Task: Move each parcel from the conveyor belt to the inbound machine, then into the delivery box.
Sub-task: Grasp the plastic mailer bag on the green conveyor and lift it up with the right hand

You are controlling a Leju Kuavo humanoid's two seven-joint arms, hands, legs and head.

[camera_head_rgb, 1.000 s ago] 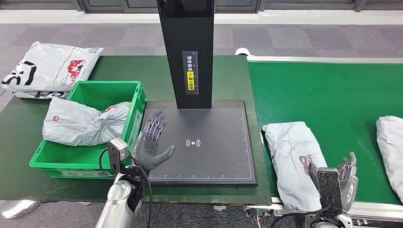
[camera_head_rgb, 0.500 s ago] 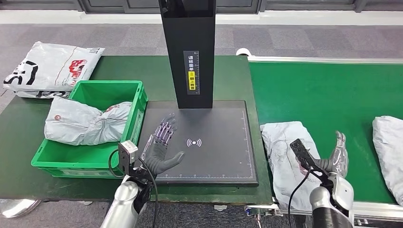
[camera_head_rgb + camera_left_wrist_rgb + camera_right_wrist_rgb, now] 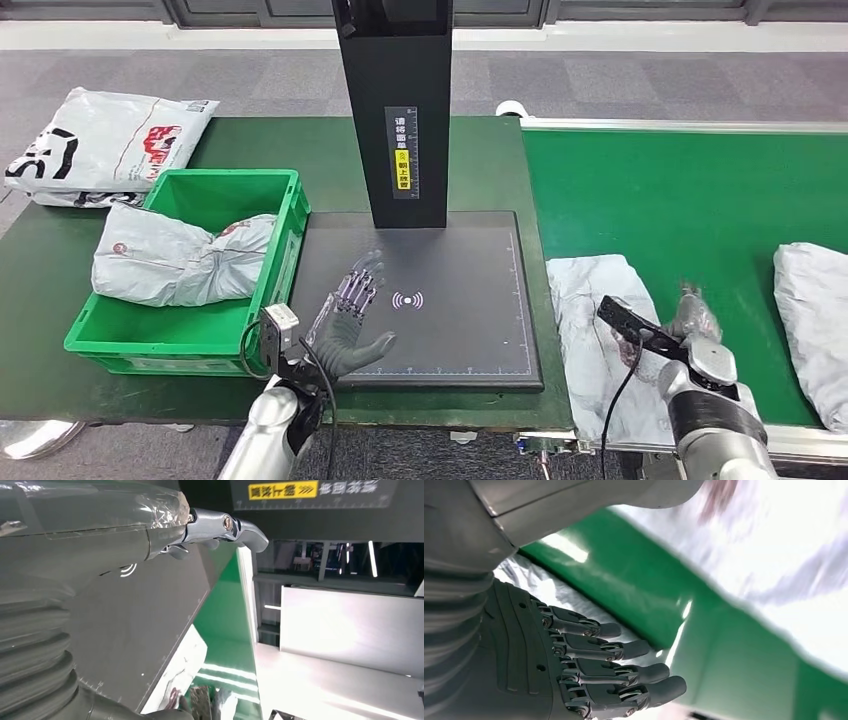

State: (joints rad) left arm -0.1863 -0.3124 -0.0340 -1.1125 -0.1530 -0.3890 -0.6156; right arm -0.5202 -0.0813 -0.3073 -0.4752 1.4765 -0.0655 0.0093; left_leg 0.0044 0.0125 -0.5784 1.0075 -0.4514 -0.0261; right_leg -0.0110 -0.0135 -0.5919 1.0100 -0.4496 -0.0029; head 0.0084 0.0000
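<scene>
Lower right, the right hand [image 3: 697,322] had shifted onto the nearest parcel [image 3: 590,320], fingers spread, ungrasped; the left hand [image 3: 350,320] hovered open, awaiting transfer.

head view looks down; both wrist views sit close, sharing the conveyor belt [image 3: 690,190].

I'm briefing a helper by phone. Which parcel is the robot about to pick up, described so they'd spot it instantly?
Find the green conveyor belt on the right. The target parcel is the crumpled grey bag at the belt's left edge, right beside the black scanner plate, with the right hand at it. The other belt parcel lies at the far right, untouched.
</scene>
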